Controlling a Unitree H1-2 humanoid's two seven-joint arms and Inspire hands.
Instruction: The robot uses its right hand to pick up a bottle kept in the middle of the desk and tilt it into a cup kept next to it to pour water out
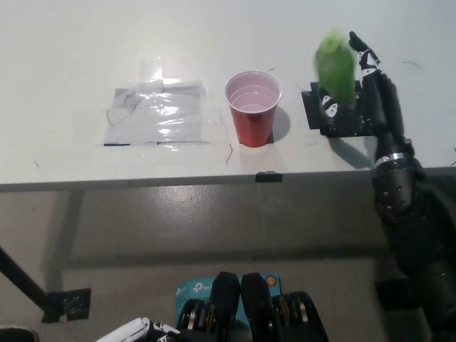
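On the white tabletop (71,43) my right hand (367,100) grips the green bottle (336,68), lifted clear and blurred, to the right of the red cup (252,107). The pickup looks done; moving over the cup and tilting remain. My left hand (135,332) rests low, fingers unclear.

Green bottle (336,70), blurred, held upright and clear of the desk at upper right of frame. Red cup (252,108) with pale interior, standing open and upright near upper centre, just left of the bottle.
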